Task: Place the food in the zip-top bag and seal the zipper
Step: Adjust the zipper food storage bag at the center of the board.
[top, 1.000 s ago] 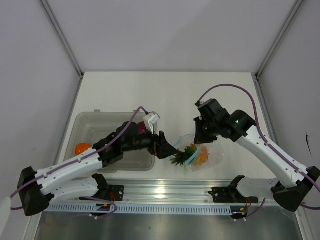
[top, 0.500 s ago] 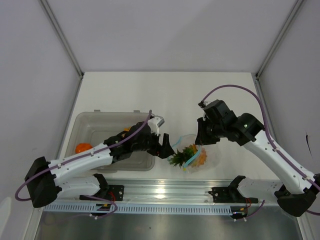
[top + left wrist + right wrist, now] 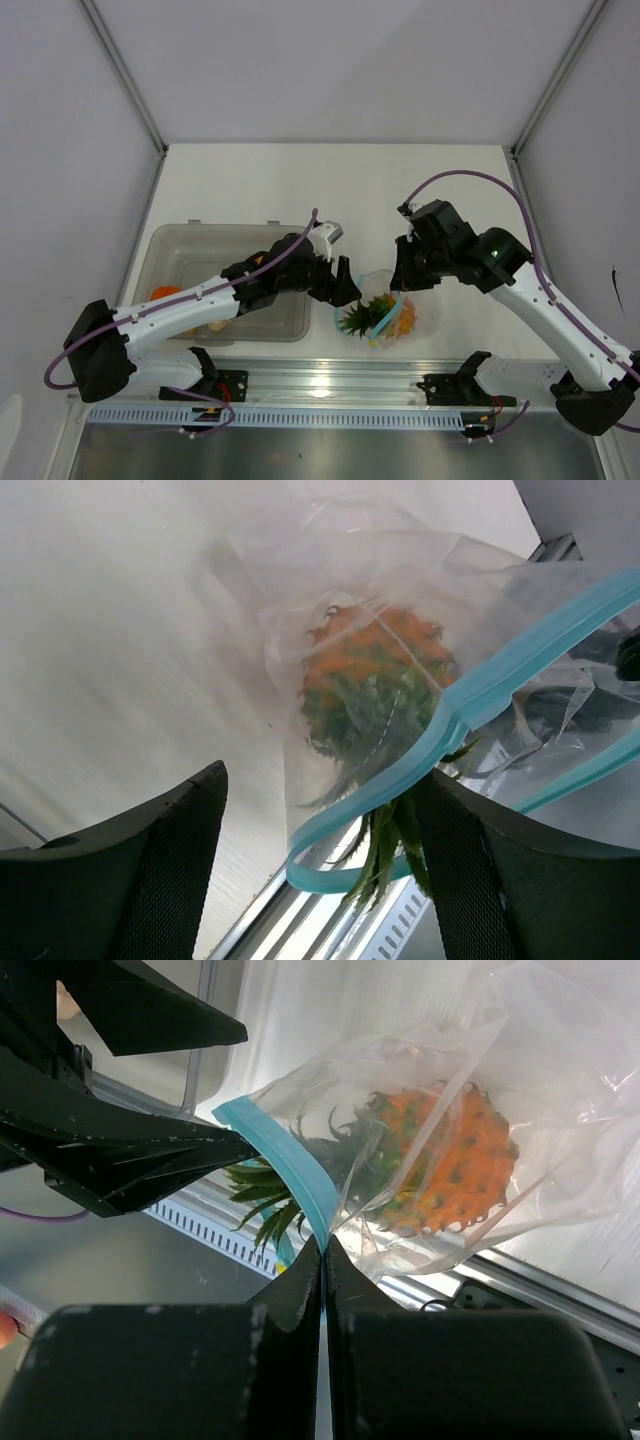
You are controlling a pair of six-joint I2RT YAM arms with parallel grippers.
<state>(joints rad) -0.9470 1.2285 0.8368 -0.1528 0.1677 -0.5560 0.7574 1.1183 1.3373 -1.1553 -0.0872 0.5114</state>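
The zip-top bag point(image 3: 418, 318) lies near the table's front edge, holding an orange piece of food point(image 3: 403, 315) whose spiky green leaves point(image 3: 358, 316) poke out of the mouth. My right gripper point(image 3: 400, 283) is shut on the light-blue zipper point(image 3: 280, 1155) at one end of the mouth, holding it up. My left gripper point(image 3: 345, 290) is open at the mouth's other end. In the left wrist view the zipper point(image 3: 480, 690) loops between its fingers point(image 3: 150, 880), with the leaves point(image 3: 395, 830) hanging beside the right finger. The orange piece point(image 3: 370, 650) shows through the plastic.
The grey translucent tub point(image 3: 190, 245) stands at the left under my left arm, with an orange fruit point(image 3: 165, 293) and a pale piece point(image 3: 215, 324) inside. A metal rail point(image 3: 330, 380) runs along the front edge just below the bag.
My left arm has come lower at the bag's mouth. My right gripper has kept its hold on the zipper and shifted slightly.
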